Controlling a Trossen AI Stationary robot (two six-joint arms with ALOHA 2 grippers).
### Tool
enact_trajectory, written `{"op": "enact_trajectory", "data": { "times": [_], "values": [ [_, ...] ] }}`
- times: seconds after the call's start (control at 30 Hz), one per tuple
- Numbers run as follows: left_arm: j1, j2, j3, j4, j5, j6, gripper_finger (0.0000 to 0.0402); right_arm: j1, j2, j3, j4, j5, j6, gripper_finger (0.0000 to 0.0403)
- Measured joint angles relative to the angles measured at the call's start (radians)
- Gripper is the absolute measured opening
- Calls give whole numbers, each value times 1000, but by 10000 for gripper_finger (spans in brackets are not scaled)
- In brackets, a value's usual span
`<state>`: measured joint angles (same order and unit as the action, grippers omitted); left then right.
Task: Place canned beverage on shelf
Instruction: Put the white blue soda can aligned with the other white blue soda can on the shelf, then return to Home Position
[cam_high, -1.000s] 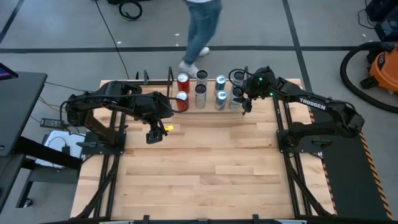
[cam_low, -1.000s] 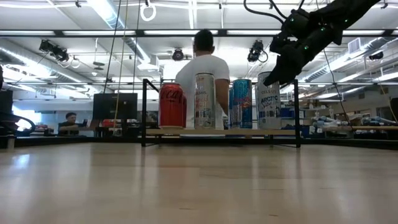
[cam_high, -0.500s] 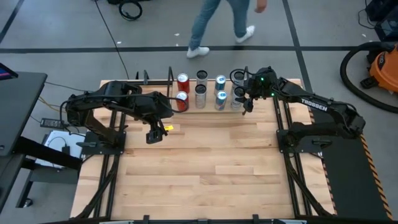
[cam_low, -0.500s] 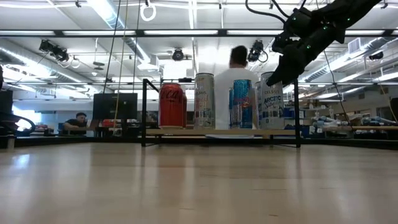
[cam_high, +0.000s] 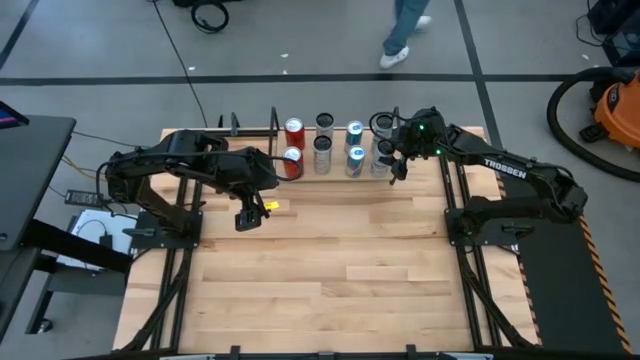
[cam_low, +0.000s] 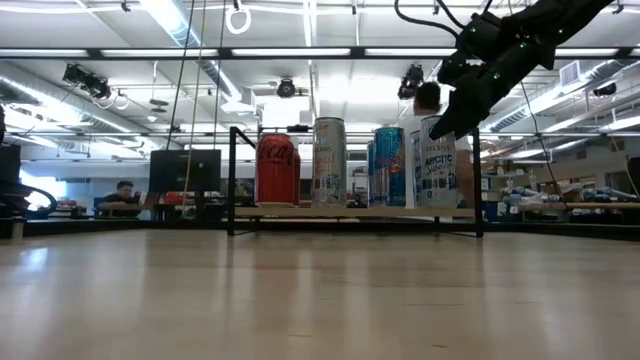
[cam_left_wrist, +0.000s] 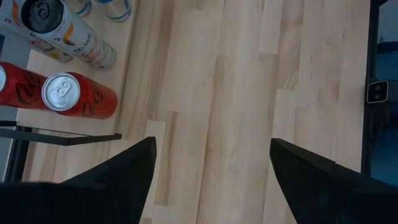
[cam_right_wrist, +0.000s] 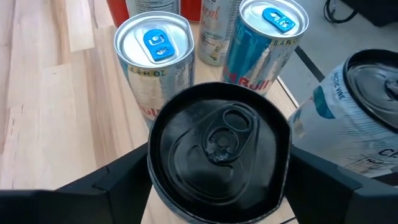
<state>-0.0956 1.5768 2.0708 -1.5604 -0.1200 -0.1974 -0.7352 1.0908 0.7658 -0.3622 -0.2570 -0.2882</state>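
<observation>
The wooden surface (cam_high: 330, 260) lies bare across its near part. Farther in, the left claw (cam_high: 246, 218) hangs over the boards just short of the shelf, its two dark fingers (cam_left_wrist: 118, 177) spread apart with only bare wood between them. On it sits a small yellow tag (cam_high: 270, 206).

Along the far edge stands the shelf (cam_low: 355, 212), a light board framed by thin black rods. On it, in the low view, stand a red cola can (cam_low: 277, 168), a tall silver can (cam_low: 329, 162), a blue energy-drink can (cam_low: 388, 166) and a white can (cam_low: 436, 162) at the right end.

The right claw (cam_high: 393, 165) hovers over that right end. In the right wrist view its fingers (cam_right_wrist: 118, 180) flank a black-topped can (cam_right_wrist: 217, 146) on both sides and lie close against its rim; whether they pinch it or have let go cannot be told. The can stands upright on the shelf among the others.

Beyond the surface, a person (cam_low: 437, 150) stands behind the white can, and another sits far off (cam_low: 124, 193).
</observation>
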Motion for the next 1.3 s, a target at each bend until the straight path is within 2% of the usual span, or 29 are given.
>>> {"op": "enact_trajectory", "data": {
  "times": [0.27, 0.43, 0.6, 0.83, 1.1, 1.3],
  "values": [
    [0, 0, 0, 0, 0, 1, 316, 3, -7, 53, -10, -6, 49, 344],
    [0, 0, 0, -3, -2, 2, 316, 9, -36, 128, -73, -75, 65, 346],
    [-23, -36, 1, -10, -67, -6, 316, 13, -91, 201, -152, -110, 162, 346],
    [-133, -102, 1, -9, -144, -89, 316, 42, -271, 212, -223, -216, 193, 346],
    [-273, -140, 1, -6, -322, -185, 316, 108, -478, 212, -269, -212, 226, 346],
    [-367, -139, 1, -7, -389, -258, 316, 127, -606, 212, -343, -211, 237, 346]
  ]
}}
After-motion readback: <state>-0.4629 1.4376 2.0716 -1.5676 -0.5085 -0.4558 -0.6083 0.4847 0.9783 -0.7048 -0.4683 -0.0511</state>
